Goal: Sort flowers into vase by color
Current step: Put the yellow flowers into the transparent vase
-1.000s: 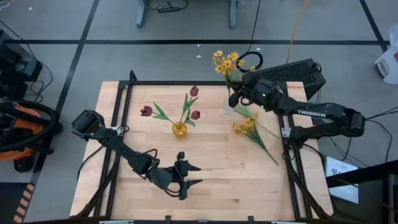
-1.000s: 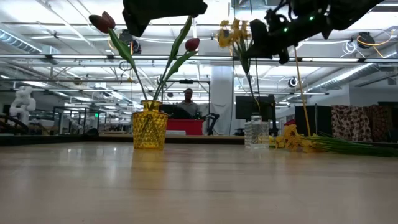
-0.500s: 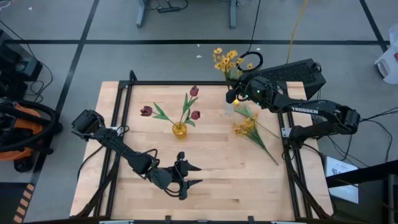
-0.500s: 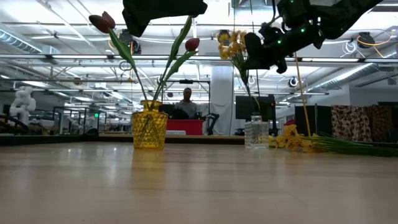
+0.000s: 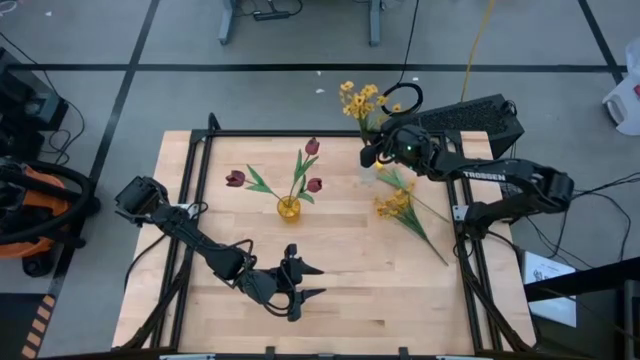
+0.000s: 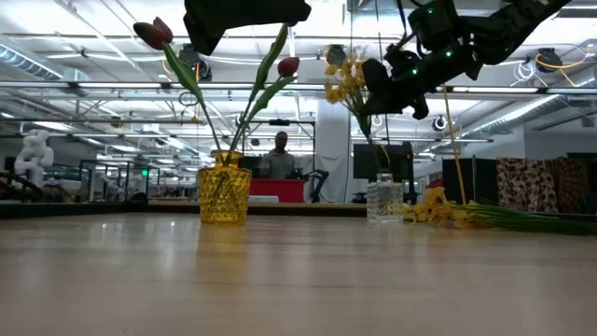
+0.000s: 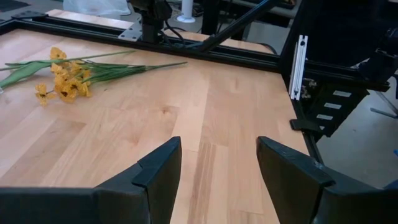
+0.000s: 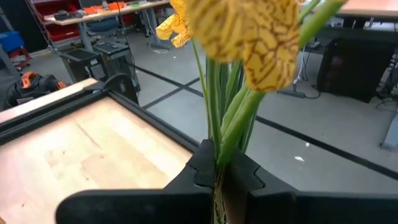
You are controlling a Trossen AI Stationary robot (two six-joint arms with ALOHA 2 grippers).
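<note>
My right gripper (image 5: 373, 153) hovers over the table's far right part, shut on a spray of small yellow blossoms (image 5: 360, 99) with green stems. A clear glass vase (image 6: 383, 197) stands right below it. A yellow vase (image 5: 288, 208) at mid-table holds three dark red tulips (image 5: 312, 147) by their stems. More yellow flowers (image 5: 397, 205) lie flat on the table to the right; they also show in the left wrist view as yellow flowers (image 7: 65, 82). My left gripper (image 5: 308, 281) waits open near the near edge, above bare wood. My right gripper pinches the spray's green stems (image 8: 219, 155) between its two shut fingers, which lie across them. The spray is lifted and tilted, its blossoms (image 6: 342, 80) up and leaning past the far edge. The stems' lower end (image 6: 379, 159) reaches down to the clear vase's mouth; whether it is inside I cannot tell.
A black frame rail (image 5: 300, 133) runs around the table. A dark keyboard-like box (image 5: 470, 115) and cables sit by the far right corner. Bare wood (image 5: 380, 270) lies between the two arms. A person (image 6: 282, 154) sits far behind the table.
My right gripper has moved a little toward the table's left, still shut, carrying the yellow spray with it. In the low view the blossoms have shifted left and slightly down.
</note>
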